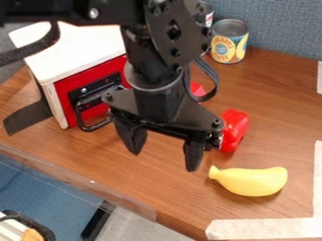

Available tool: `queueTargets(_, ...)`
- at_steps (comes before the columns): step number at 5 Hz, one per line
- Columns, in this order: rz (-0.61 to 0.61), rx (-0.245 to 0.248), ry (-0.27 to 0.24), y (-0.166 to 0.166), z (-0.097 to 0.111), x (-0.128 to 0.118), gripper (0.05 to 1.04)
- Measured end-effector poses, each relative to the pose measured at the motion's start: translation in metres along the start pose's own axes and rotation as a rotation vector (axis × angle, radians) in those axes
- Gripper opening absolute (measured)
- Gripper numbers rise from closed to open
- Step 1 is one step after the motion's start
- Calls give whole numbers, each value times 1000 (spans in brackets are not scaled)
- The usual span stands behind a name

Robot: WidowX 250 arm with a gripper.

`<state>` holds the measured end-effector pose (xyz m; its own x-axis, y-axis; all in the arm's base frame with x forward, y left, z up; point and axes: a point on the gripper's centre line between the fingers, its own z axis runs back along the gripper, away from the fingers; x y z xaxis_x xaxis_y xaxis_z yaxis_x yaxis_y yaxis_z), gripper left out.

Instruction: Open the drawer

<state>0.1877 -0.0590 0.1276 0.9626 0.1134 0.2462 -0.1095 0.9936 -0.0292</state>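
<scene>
Here's the gripper (164, 161), spread wide, in front of the box (78, 49) and off to its right; the drawer (95, 112) sits in the box's near face, handle (93, 128) jutting out, so the reach should go left

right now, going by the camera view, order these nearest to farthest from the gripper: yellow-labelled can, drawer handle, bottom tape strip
1. Drawer handle, left of the gripper
2. Bottom tape strip, lower right
3. Yellow-labelled can, upper right
</scene>
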Motion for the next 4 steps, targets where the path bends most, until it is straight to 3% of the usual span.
queueTargets(1, -9, 0, 12, 0, -3, -3, 1000)
queueTargets(2, -45, 8, 14, 20, -12, 0, 1000)
queueTargets(4, -194, 45, 6, 52, -32, 14, 999)
